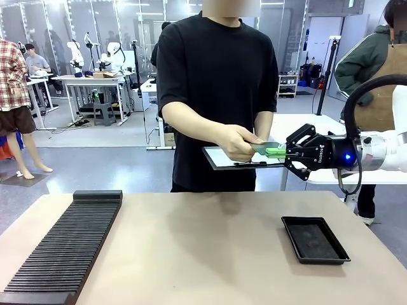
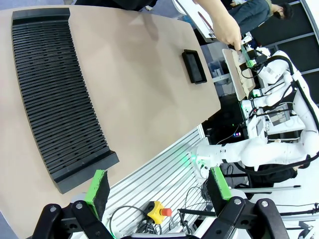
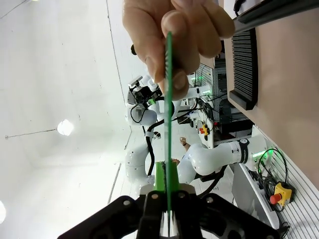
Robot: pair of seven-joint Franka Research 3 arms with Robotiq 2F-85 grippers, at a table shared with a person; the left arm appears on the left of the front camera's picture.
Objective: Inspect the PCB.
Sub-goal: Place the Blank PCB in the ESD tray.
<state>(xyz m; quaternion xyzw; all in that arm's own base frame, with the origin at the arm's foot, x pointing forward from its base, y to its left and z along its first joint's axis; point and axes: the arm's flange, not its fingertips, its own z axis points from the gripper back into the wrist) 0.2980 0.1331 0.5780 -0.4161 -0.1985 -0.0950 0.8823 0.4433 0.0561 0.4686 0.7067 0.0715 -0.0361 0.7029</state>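
Observation:
The PCB (image 1: 264, 148) is a thin green board held in the air over the far side of the table. My right gripper (image 1: 275, 152) is shut on its right end, while the person's hand (image 1: 238, 143) grips its left end. In the right wrist view the PCB (image 3: 168, 124) shows edge-on, running from my shut right gripper (image 3: 168, 201) up into the person's fingers (image 3: 174, 45). My left gripper (image 2: 157, 185) hangs open beyond the table's edge, with nothing between its green pads (image 2: 97, 186).
The person holds a white-papered clipboard (image 1: 219, 157) just under the PCB. A shallow black tray (image 1: 315, 239) lies at the table's right. A long black slotted rack (image 1: 63, 248) lies along the left side. The tan tabletop (image 1: 203, 254) between them is bare.

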